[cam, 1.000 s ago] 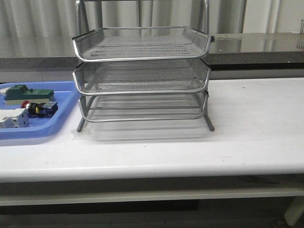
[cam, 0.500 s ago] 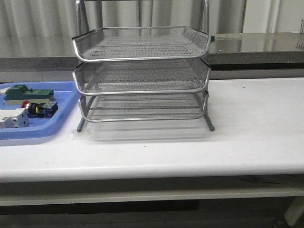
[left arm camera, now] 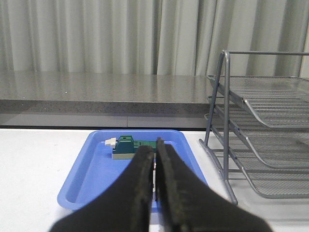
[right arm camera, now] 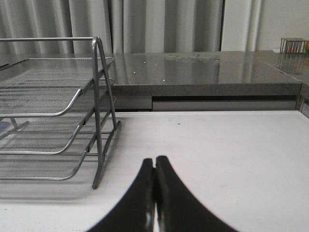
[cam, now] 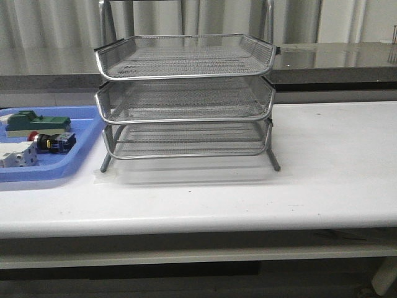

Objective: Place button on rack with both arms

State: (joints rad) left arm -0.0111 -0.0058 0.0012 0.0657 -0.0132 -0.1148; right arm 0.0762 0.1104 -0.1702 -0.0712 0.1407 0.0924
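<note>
Only the right arm rose; pincers [left arm camera: 155, 164] [right arm camera: 154, 179] seemingly closed, empty.

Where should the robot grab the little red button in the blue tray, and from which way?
Probably from above, pinching the black middle of the button. It lies on its side in the blue tray, red cap toward the robot's left, so the long body offers two opposite sides. The green block behind and white block in front crowd it, so fingers should straddle it carefully.
</note>
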